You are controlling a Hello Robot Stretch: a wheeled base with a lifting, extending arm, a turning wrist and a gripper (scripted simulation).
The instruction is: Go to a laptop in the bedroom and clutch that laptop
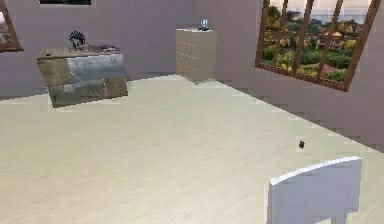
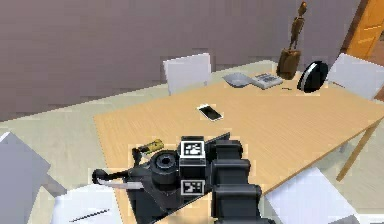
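Note:
My gripper (image 2: 103, 178) sits low in the arm side view, its dark body left of two white marker squares (image 2: 192, 150), over the near edge of a wooden table (image 2: 290, 125). A small dark and yellow item (image 2: 152, 147) lies on the tabletop just behind it, so I cannot tell whether the gripper holds anything. A flat grey thing (image 2: 250, 79) lies at the table's far side; its shape is too vague to name. In the forward view a grey wooden desk (image 1: 85, 75) with a small dark object (image 1: 77, 40) on top stands at the back left.
On the table lie a phone (image 2: 209, 112), a round black object (image 2: 313, 76) and a tall brown statue (image 2: 293, 45). White chairs (image 2: 188, 70) ring the table. A cream drawer cabinet (image 1: 195, 53), a large window (image 1: 315, 40) and a white chair back (image 1: 315, 190) show ahead, around wide pale floor.

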